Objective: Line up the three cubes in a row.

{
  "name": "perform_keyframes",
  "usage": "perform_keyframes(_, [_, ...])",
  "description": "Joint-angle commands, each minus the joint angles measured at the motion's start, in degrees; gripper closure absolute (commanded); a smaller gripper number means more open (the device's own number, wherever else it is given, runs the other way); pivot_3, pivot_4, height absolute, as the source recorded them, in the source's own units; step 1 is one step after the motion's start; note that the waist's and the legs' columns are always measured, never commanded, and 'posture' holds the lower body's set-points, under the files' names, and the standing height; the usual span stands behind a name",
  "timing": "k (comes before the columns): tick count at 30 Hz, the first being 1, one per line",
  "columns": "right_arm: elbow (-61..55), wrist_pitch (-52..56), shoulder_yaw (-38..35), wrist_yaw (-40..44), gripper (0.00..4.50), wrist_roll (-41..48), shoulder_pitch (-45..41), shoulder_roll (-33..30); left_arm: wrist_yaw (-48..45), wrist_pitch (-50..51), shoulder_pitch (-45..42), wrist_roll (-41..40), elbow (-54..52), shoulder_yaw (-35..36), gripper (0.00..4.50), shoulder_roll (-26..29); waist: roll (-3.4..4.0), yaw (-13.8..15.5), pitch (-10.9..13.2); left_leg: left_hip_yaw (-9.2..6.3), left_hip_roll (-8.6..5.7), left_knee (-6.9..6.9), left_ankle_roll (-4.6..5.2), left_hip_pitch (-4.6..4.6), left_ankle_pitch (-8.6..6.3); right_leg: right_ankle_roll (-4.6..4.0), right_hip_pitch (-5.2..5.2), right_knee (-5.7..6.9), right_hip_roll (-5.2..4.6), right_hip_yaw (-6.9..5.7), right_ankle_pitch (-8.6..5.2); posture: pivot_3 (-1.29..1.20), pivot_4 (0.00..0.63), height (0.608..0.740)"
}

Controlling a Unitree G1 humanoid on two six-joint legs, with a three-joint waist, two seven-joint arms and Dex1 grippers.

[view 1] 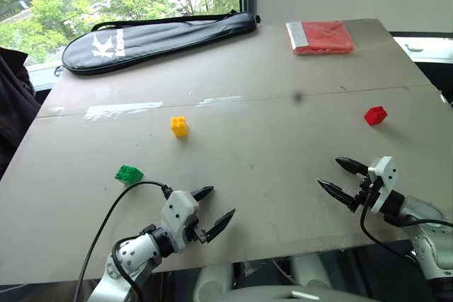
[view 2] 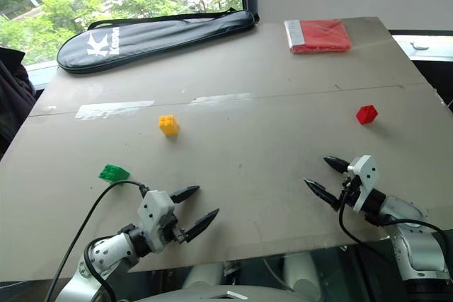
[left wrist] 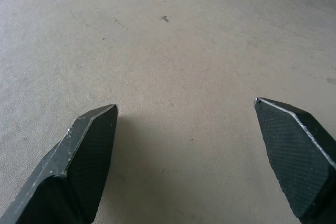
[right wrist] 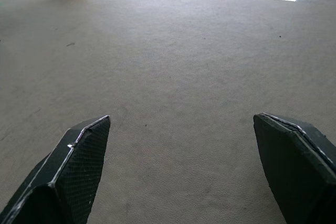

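item: green cube (view 1: pixel 129 173), lay just beyond and left of my left pincer (view 1: pixel 216 208), nearest arm; yellow cube (view 1: pixel 179 126) farther ahead; red cube (view 1: pixel 375 115) ahead of my right pincer (view 1: pixel 334 176). both pincers wide open, empty.

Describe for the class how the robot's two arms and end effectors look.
Each arm is silver-grey metal with black joints and a black cable. The left end effector and right end effector each have a white housing and two pointed black fingers with textured pads.
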Motion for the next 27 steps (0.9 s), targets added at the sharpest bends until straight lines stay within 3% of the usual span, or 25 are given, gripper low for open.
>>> perform_keyframes(1, [-0.3,-1.9,0.4,0.9,0.00,-0.6,-1.0,0.1,-0.4,0.5,1.6,-0.1,1.1,0.0,0.24,0.3,0.00,0.0,0.0,0.00,0.00,0.00,0.00,0.00,0.00,0.00,0.00,0.00,0.00,0.00,0.00,0.00,0.150,0.740])
perform_keyframes(17, [3.8,-3.9,0.7,1.5,0.00,-2.1,-3.0,0.4,-0.7,-2.5,1.2,0.2,3.7,0.2,0.24,-0.1,0.01,-0.1,0.0,0.00,-0.01,0.00,0.00,0.05,0.00,-0.02,0.03,0.02,0.04,0.00,0.01,0.00,0.150,0.740])
perform_keyframes(23, [6.4,-1.6,-5.1,-7.5,0.00,-0.4,-6.7,3.0,-1.2,-2.4,-0.5,0.1,3.0,0.0,0.24,0.4,0.01,-0.1,0.0,0.02,-0.01,0.02,0.00,0.06,0.00,-0.04,0.04,0.04,0.04,0.04,0.03,0.00,0.150,0.740])
perform_keyframes(27, [12.0,0.9,-11.6,-16.2,0.00,0.1,-13.6,2.2,-4.3,3.1,-6.3,-4.4,-2.2,-0.2,0.24,2.8,0.03,0.1,0.0,0.01,-0.07,0.14,-0.01,0.04,0.02,-0.04,0.06,0.09,0.05,0.10,0.05,0.00,0.150,0.740])
